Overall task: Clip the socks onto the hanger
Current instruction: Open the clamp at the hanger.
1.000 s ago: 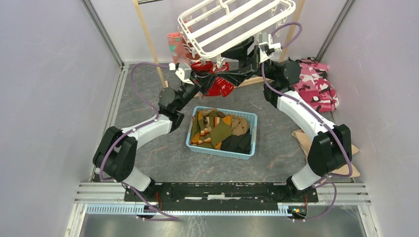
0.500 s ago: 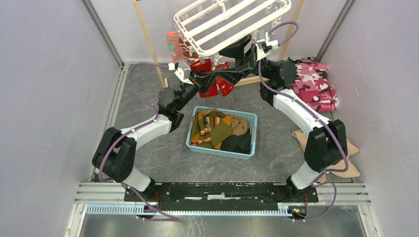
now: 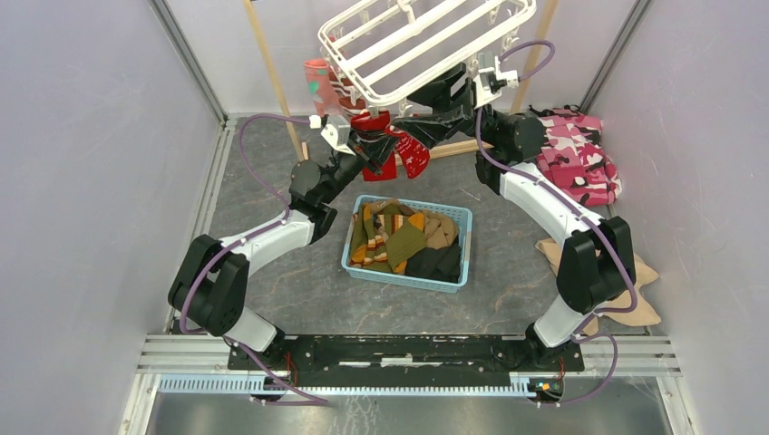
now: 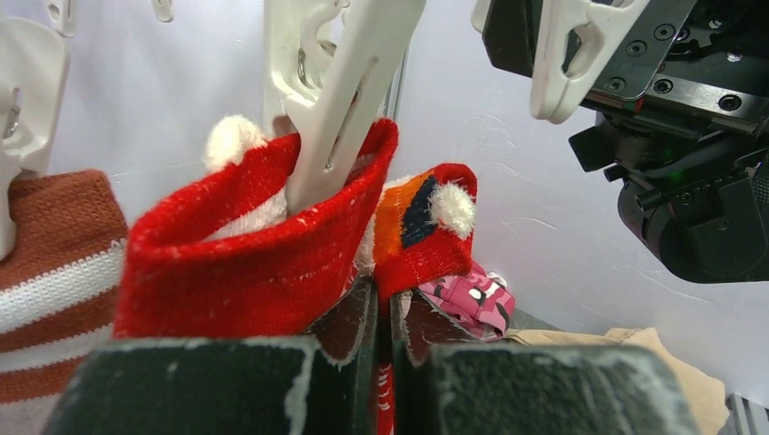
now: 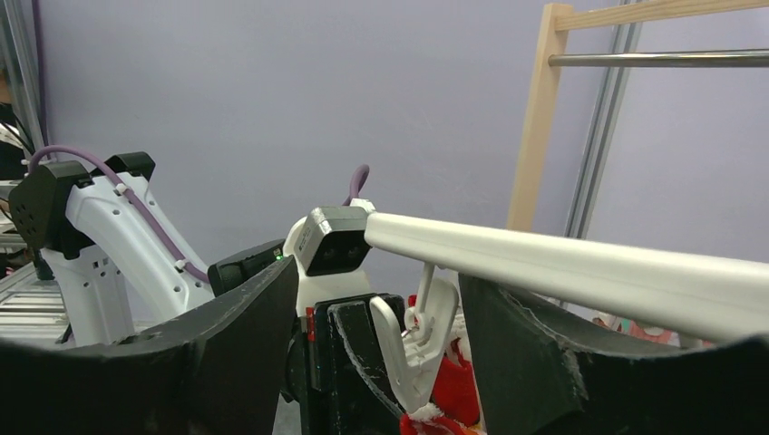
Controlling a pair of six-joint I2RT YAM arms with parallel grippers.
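Shifted since a second ago: the hanger (image 3: 426, 45) is carried slightly toward 9 o'clock.

Red sock: its cuff is bitten by a white clip (image 4: 335, 100) on the hanger's near rim. It hangs at 12 o'clock from the blue basket (image 3: 355, 237). White pompoms are seen at its cuff.

Left gripper (image 4: 381, 335): the fingers are pressed together, with the red sock pinched between them just below the clip.

Right gripper (image 5: 379, 276): the jaws are spread wide and nothing is held. A hanger bar crosses in front of them and a clip dangles between them, untouched.

Striped sock (image 4: 54, 263): brown with white bands, it is hung at 9 o'clock from the red sock.

Salmon sock (image 3: 317, 86): it is hung at the hanger's 9 o'clock end.

Blue basket: it is filled with mixed garments.

Wooden frame (image 3: 272, 82): it is stood behind the hanger.

Pink camouflage cloth (image 3: 580, 154): it is laid at 2 o'clock from the basket.

Tan garment (image 3: 635, 281): it is laid at 4 o'clock.
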